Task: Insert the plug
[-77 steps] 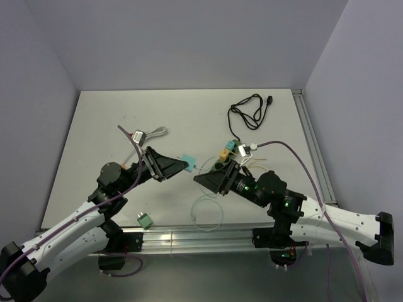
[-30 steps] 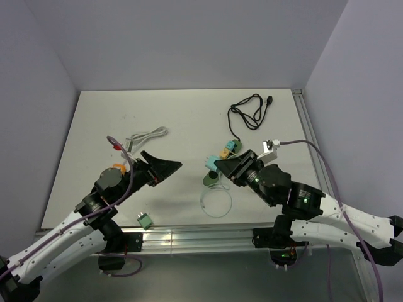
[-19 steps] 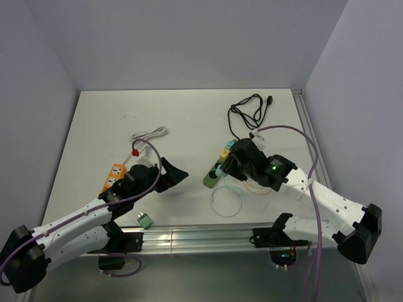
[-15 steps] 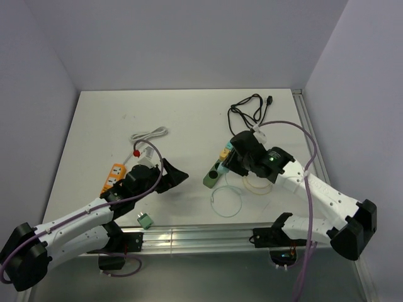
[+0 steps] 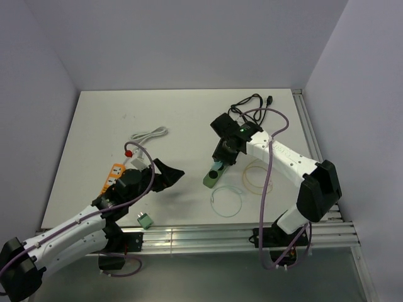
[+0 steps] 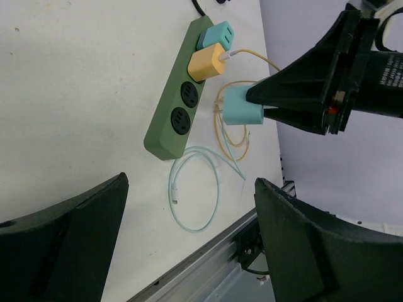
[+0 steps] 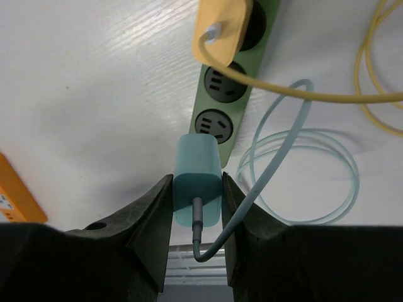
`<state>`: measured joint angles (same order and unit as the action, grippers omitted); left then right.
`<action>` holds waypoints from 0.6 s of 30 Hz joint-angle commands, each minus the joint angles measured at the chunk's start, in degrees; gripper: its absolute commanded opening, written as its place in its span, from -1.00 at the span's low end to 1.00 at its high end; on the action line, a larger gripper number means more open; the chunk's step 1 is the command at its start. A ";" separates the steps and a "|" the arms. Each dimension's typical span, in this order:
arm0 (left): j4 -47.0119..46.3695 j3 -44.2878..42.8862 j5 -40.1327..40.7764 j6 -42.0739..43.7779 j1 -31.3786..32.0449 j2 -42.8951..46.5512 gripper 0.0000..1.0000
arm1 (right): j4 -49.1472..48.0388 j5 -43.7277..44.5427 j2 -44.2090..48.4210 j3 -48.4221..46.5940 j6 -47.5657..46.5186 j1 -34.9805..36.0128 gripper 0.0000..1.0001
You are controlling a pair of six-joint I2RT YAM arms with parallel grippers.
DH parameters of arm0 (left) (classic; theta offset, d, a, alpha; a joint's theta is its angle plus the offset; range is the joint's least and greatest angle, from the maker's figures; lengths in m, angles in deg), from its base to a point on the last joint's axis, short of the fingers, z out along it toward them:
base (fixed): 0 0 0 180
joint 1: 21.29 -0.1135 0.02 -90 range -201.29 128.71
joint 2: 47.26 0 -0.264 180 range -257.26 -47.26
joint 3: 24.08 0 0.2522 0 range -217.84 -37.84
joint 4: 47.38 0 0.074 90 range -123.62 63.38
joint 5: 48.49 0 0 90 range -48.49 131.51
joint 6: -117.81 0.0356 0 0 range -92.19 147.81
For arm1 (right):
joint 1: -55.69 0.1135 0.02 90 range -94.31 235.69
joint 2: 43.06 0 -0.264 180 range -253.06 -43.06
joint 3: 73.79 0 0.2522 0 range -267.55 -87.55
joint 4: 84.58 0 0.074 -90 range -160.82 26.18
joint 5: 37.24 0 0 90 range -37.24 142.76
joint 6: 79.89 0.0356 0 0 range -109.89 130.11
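My right gripper [image 7: 197, 178] is shut on the teal plug [image 7: 198, 168], gripping it by its two sides, with a pale teal cable [image 7: 277, 145] trailing from its back. The plug [image 6: 242, 106] hangs just above the green power strip [image 7: 216, 123], close to the end socket and apart from it. A yellow charger [image 6: 207, 61] and a teal charger [image 6: 215, 34] sit in the strip's far sockets. In the top view the right gripper [image 5: 221, 157] partly hides the plug over the strip [image 5: 210, 180]. My left gripper [image 5: 167, 174] is open and holds nothing, left of the strip.
An orange power strip [image 5: 113, 175] lies beside the left arm, with a white cable [image 5: 148, 134] behind it. A black cable [image 5: 249, 112] is coiled at the back right. A teal cable loop [image 5: 227, 201] and a yellow loop [image 5: 258, 175] lie near the strip. A small green block [image 5: 145, 220] sits at the front edge.
The right arm has swung back and reached out, carrying the plug down over the green strip. The left gripper has moved lower, with its jaws opened wider.
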<state>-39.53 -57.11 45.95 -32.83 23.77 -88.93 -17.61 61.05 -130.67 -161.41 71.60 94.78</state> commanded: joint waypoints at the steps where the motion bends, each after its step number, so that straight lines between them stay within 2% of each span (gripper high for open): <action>1: 0.02 -0.16 1.00 2.02 0.20 1.77 0.72 | 2.07 -2.40 -1.67 -2.60 -1.55 -3.05 -1.00; 5: 0.11 0.28 1.79 2.28 0.12 4.05 0.72 | 5.75 0.05 -6.25 -5.40 -1.99 -3.85 -1.00; 8: -0.85 1.34 1.53 2.20 0.20 4.93 0.73 | 4.89 -1.52 -8.97 -5.85 -2.26 -4.20 -1.00; 18: -1.56 1.95 1.44 3.07 0.20 5.11 0.73 | 7.08 4.18 -12.49 -10.86 1.08 -4.46 -1.00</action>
<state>-38.94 -55.51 46.54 -31.37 23.77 -84.52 -12.03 61.79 -143.52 -169.70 71.21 90.67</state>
